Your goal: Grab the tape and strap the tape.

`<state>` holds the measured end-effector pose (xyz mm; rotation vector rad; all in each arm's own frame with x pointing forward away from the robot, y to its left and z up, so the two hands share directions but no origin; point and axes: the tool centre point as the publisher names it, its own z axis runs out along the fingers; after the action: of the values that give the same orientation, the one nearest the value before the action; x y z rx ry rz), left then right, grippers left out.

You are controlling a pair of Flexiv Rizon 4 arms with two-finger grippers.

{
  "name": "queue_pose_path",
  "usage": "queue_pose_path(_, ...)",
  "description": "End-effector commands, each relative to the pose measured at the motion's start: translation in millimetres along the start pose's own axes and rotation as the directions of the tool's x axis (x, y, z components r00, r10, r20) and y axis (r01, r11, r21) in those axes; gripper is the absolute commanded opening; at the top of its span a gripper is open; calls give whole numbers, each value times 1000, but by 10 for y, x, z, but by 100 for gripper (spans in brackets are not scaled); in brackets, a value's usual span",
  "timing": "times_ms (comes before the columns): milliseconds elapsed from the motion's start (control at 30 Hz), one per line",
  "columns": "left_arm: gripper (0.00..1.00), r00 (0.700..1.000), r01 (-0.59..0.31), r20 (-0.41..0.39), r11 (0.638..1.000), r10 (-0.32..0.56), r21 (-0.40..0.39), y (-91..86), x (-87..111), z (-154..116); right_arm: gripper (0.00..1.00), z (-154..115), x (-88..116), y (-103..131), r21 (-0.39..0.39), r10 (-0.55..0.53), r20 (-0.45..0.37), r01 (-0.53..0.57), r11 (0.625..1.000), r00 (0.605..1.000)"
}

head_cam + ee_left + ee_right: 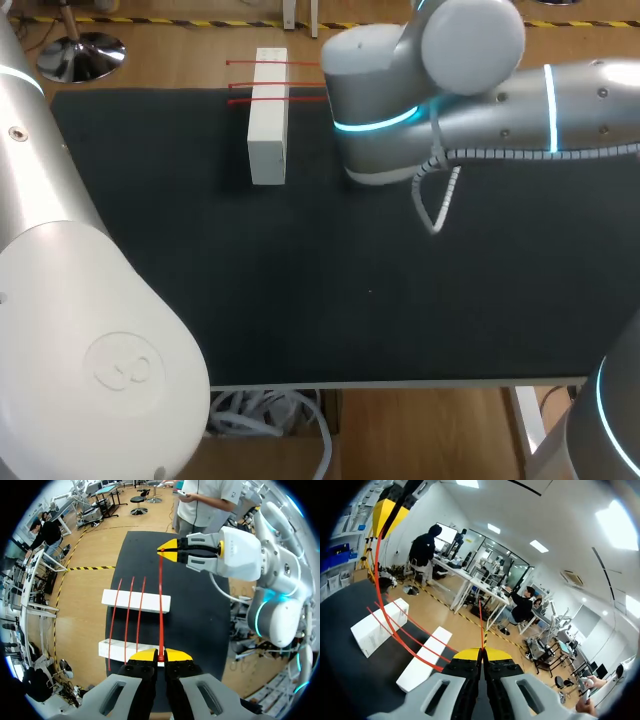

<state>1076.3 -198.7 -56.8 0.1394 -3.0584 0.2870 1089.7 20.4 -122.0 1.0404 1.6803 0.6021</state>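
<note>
Left wrist view: left gripper (pixel 161 656) and right gripper (pixel 167 550) each pinch an end of the red tape (pixel 160 605), stretched between their fingers (pixel 144 656) over the white blocks (pixel 112 598). Next, probably, lower it down.

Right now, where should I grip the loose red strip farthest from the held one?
Probably the strip's free end, sticking out unsupported past the white block nearer the left gripper. Come in from that side, along the strip, one finger above and one below.

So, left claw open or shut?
Shut: both yellow tips of the left claw pinch the near end of the red tape between them.
</note>
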Motion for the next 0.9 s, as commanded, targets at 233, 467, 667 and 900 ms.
queue_pose_path(233, 0, 1000, 0, -2, 1000, 0, -4, -4, -1, -8, 0, -38, -79, 37, 12, 0, -37, 0, 1000, 999)
queue_pose_path(467, 0, 1000, 0, -2, 1000, 0, -4, -4, -1, -8, 0, -110, -10, 133, -12, -77, -18, 77, 997, 997)
queue_pose_path(667, 0, 1000, 0, -2, 1000, 0, -4, -4, -1, -8, 0, -173, 53, 270, 49, -69, -14, 70, 996, 997)
queue_pose_path(900, 0, 1000, 0, -2, 1000, 0, -4, -4, -1, -8, 0, -154, 60, 305, 252, -143, 20, 134, 958, 989)
